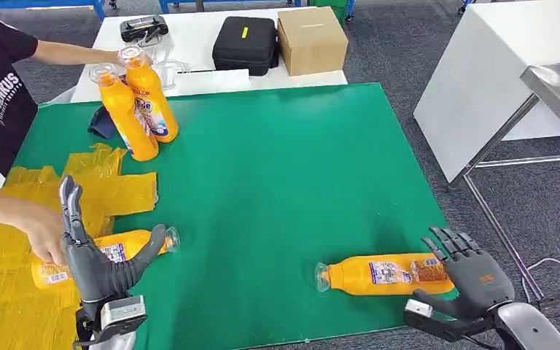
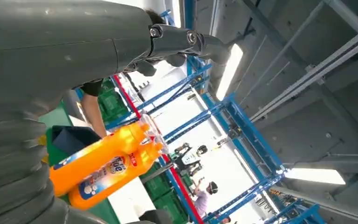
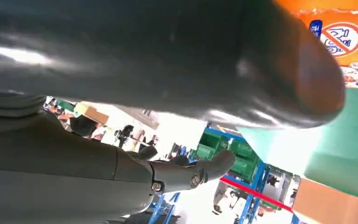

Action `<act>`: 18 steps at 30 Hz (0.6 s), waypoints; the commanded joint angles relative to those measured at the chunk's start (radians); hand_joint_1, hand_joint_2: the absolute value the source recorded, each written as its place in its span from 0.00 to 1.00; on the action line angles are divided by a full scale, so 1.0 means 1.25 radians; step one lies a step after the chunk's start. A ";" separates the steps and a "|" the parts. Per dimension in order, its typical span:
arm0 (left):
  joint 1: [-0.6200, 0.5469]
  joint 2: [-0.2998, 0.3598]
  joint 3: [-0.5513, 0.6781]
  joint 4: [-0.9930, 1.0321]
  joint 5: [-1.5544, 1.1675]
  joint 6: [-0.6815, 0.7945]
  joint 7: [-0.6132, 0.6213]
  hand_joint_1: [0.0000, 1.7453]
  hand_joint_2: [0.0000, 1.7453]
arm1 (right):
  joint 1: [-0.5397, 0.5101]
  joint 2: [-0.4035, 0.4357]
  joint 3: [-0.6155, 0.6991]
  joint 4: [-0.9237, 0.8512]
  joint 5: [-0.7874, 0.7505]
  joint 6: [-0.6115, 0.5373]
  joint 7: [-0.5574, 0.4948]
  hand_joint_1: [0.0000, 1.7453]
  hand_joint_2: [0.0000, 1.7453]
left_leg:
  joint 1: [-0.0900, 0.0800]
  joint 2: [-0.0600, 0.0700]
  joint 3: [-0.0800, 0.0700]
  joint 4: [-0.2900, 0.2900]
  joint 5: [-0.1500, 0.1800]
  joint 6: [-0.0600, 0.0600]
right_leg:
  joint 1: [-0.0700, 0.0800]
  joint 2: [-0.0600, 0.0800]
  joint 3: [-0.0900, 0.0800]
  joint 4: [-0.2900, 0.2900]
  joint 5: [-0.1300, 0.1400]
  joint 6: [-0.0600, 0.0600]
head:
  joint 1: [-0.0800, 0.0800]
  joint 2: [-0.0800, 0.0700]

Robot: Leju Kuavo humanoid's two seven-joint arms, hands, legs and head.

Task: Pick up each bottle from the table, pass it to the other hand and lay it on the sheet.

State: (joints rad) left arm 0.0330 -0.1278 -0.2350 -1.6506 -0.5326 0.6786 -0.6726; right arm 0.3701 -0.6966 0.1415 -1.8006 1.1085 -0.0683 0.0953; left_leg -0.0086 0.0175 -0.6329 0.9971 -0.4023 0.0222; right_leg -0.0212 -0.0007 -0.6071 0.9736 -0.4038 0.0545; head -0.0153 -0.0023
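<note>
Orange bottles (image 1: 386,275) carry blue, white and red labels and clear caps. The table (image 1: 277,182) is green, the sheet (image 1: 14,255) crinkled yellow. Behind the table sit a black case (image 1: 245,44) and a brown box (image 1: 311,40).

4 orange plastic bottles total: 2 upright, one nearer (image 1: 125,111) and one behind it (image 1: 152,96), touching each other at the far left of the green-covered surface (image 1: 277,175); 2 lying flat, one on the yellow sheet (image 1: 104,252), one on the green near the right edge (image 1: 386,275). 1 crumpled yellow plastic sheet (image 1: 14,248). 1 dark blue cloth (image 1: 102,124) just left of the upright pair. On the white table (image 1: 197,29) beyond: 1 black zip case (image 1: 245,44), 1 brown cardboard box (image 1: 311,40), 1 black tray-like item (image 1: 144,28). 2 grey robot hands: left (image 1: 95,255), right (image 1: 470,281). 1 person's hand (image 1: 44,230) at the sheet
</note>
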 commanded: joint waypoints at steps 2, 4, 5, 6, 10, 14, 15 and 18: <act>-0.030 0.015 -0.032 0.053 0.009 -0.015 0.011 0.00 1.00 | -0.121 0.112 0.086 0.164 0.043 0.007 -0.002 0.00 0.00 | 0.002 -0.001 0.005 -0.002 -0.001 -0.002 | 0.002 0.000 0.005 -0.003 0.000 -0.002 | 0.000 0.000; -0.034 0.016 -0.036 0.055 0.011 -0.018 0.012 0.00 1.00 | -0.147 0.132 0.104 0.196 0.046 0.007 -0.010 0.00 0.00 | 0.002 0.000 0.004 -0.002 0.000 -0.001 | 0.002 0.001 0.005 -0.003 0.000 -0.002 | 0.000 0.000; -0.036 0.016 -0.038 0.057 0.012 -0.019 0.013 0.00 1.00 | -0.164 0.145 0.115 0.219 0.049 0.009 -0.013 0.00 0.00 | 0.003 0.000 0.006 -0.002 -0.001 -0.002 | 0.003 0.001 0.007 -0.003 0.000 -0.002 | 0.000 0.000; -0.038 0.016 -0.040 0.058 0.012 -0.020 0.013 0.00 1.00 | -0.172 0.151 0.121 0.231 0.050 0.010 -0.015 0.00 0.00 | 0.003 0.000 0.007 -0.002 -0.001 -0.002 | 0.003 0.001 0.008 -0.004 0.000 -0.003 | 0.000 0.000; -0.048 0.017 -0.049 0.070 0.014 -0.021 0.014 0.00 1.00 | -0.210 0.174 0.152 0.297 0.037 0.015 -0.035 0.00 0.00 | 0.002 0.000 0.005 -0.002 -0.001 -0.002 | 0.002 0.000 0.006 -0.003 0.000 -0.002 | 0.000 0.000; -0.056 0.018 -0.055 0.080 0.020 -0.022 0.015 0.00 1.00 | -0.239 0.196 0.166 0.353 0.025 0.015 -0.045 0.00 0.00 | 0.002 -0.001 0.006 -0.001 -0.002 -0.002 | 0.002 0.000 0.007 -0.003 -0.001 -0.002 | 0.000 0.000; -0.056 0.018 -0.056 0.081 0.020 -0.023 0.016 0.00 1.00 | -0.242 0.199 0.167 0.359 0.023 0.016 -0.047 0.00 0.00 | 0.002 0.000 0.004 -0.001 0.000 -0.001 | 0.002 0.000 0.004 -0.002 0.000 -0.002 | 0.000 0.000; -0.060 0.019 -0.060 0.087 0.021 -0.021 0.016 0.00 1.00 | -0.264 0.208 0.171 0.396 0.020 0.016 -0.053 0.00 0.00 | 0.003 0.000 0.008 -0.001 -0.002 -0.002 | 0.003 0.001 0.009 -0.003 -0.001 -0.003 | 0.000 0.000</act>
State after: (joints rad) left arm -0.0016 -0.1274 -0.2781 -1.6155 -0.5135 0.6531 -0.6595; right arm 0.1375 -0.5192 0.2976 -1.5003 1.1456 -0.0591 0.0461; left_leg -0.0084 0.0177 -0.6328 0.9970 -0.4018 0.0220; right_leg -0.0210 -0.0006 -0.6069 0.9739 -0.4036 0.0544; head -0.0149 -0.0023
